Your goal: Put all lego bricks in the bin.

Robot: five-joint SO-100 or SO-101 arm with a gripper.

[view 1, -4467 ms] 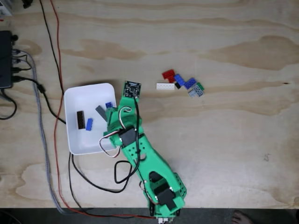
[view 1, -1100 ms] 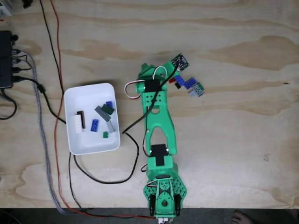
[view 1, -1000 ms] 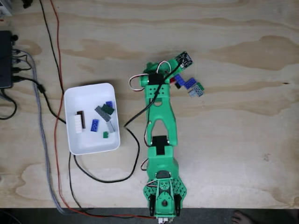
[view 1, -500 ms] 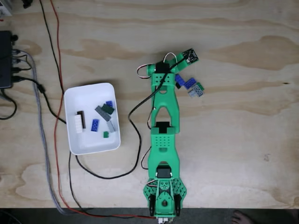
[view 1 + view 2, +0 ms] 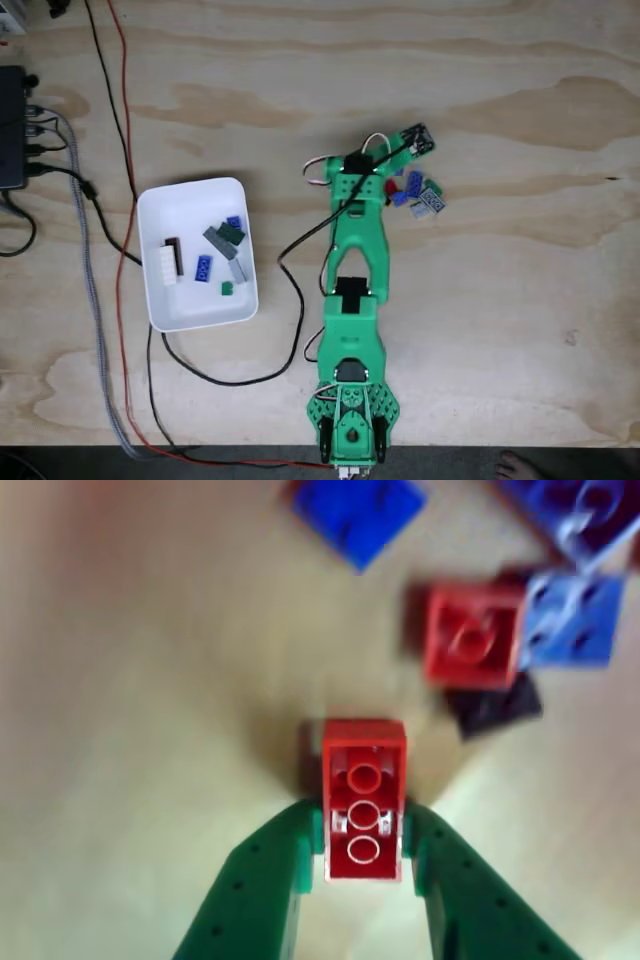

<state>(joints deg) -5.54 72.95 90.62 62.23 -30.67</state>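
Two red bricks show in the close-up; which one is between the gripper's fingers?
The oblong red brick, underside up with its tubes showing, sits between the gripper fingers. The square red brick lies farther off, beside a blue brick.

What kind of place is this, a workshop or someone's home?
Probably a hobby workbench: a bare plywood table, loose cables beside an electronics box, and a small green arm whose claw holds a red lego brick.

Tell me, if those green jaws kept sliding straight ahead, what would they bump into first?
Probably the square red brick and the black piece just ahead and slightly right of the held red brick; the picture is blurred, so depth is uncertain.
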